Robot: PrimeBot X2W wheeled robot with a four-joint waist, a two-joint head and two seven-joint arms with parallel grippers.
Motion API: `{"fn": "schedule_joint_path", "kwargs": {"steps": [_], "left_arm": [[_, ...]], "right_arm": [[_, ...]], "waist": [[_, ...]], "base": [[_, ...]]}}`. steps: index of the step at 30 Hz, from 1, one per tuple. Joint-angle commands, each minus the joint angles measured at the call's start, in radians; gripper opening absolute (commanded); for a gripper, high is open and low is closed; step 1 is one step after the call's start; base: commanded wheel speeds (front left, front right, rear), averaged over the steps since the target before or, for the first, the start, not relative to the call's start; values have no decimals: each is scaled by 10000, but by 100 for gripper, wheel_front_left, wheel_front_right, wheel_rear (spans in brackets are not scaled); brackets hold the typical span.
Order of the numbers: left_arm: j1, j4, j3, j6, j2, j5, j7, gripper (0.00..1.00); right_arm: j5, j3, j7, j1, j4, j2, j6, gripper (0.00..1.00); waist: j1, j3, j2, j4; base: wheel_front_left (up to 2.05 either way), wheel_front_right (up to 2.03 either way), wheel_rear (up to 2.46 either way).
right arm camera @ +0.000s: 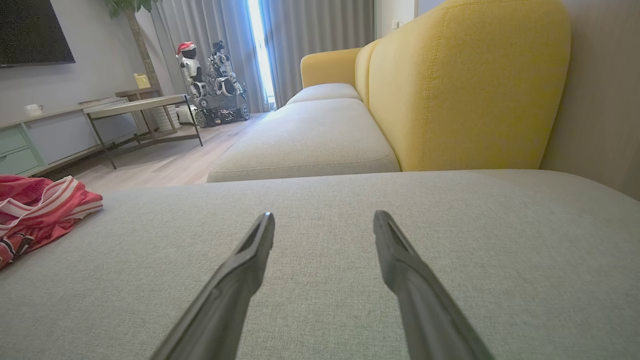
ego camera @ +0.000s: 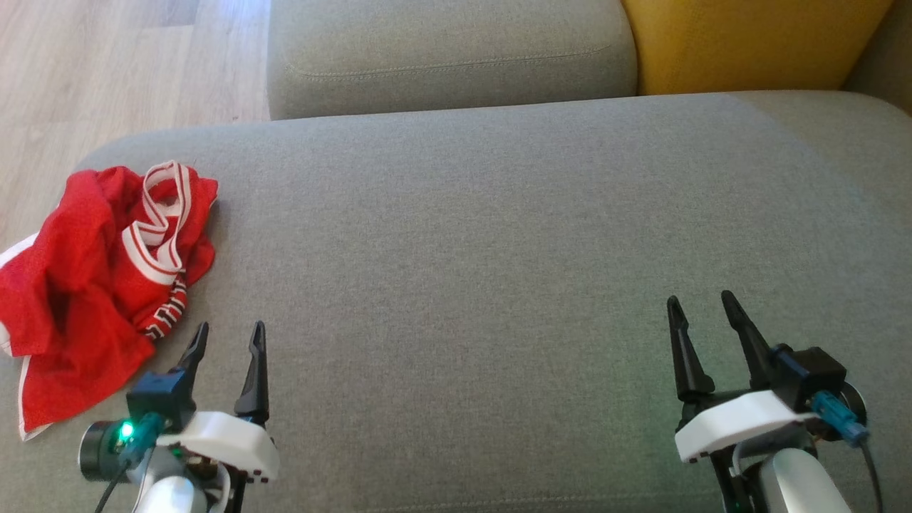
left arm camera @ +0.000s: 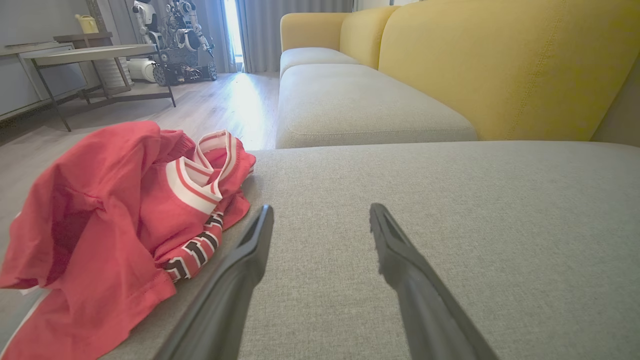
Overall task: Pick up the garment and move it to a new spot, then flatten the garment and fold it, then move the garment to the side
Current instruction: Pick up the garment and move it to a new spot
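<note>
Garment (ego camera: 100, 285) lies beside left hand (ego camera: 230, 325); left wrist view adds a table (left arm camera: 90, 52).

Crumpled red garment (ego camera: 92, 285) of soft matt mesh-like cloth, grey sofa cushion (ego camera: 499, 249) in coarse woven fabric, pale wood-look floor (ego camera: 107, 64)

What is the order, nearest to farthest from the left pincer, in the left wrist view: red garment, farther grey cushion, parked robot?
1. red garment, just left.
2. farther grey cushion, ahead.
3. parked robot, far back, left.
</note>
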Motion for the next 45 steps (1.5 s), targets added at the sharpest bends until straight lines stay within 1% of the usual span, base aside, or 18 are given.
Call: {"fn": "schedule_joint_path", "kwargs": {"steps": [1, 14, 18, 24, 33, 37, 38, 45], "left_arm": [[-590, -246, 364, -19, 84, -26, -122, 100], [-567, -307, 506, -108, -49, -3, -122, 100], [-684, -269, 561, -143, -77, -9, -122, 100], [-882, -266, 817, -124, -94, -88, -122, 100], [-863, -294, 1182, -82, -16, -102, -122, 100], [-791, -344, 1358, -60, 33, -120, -122, 100], [-791, -344, 1358, -60, 33, -120, -122, 100], [-680, -413, 1551, -26, 72, -107, -122, 100]], "right_arm": [[-27, 171, -74, -354, -282, 11, -7, 100], [-120, 79, -58, -361, -267, 26, -7, 100], [-253, -3, -13, -359, -386, 31, -7, 100], [-329, 135, 159, -348, -820, 41, -7, 100], [-283, 368, 510, -199, -1377, 49, -7, 100], [-173, 533, 588, -220, -1552, 51, -7, 100], [-173, 533, 588, -220, -1552, 51, -7, 100], [-60, 764, 651, -254, -1747, 51, -7, 100]], "waist": [[0, 6, 0, 2], [0, 43, 0, 45], [0, 73, 0, 273], [0, 108, 0, 999], [0, 136, 0, 2592], [0, 160, 0, 3200], [0, 160, 0, 3200], [0, 172, 0, 3890]], "base": [[0, 0, 0], [0, 0, 0], [0, 0, 0], [0, 0, 0], [0, 0, 0], [0, 0, 0], [0, 0, 0], [0, 0, 0]]}}
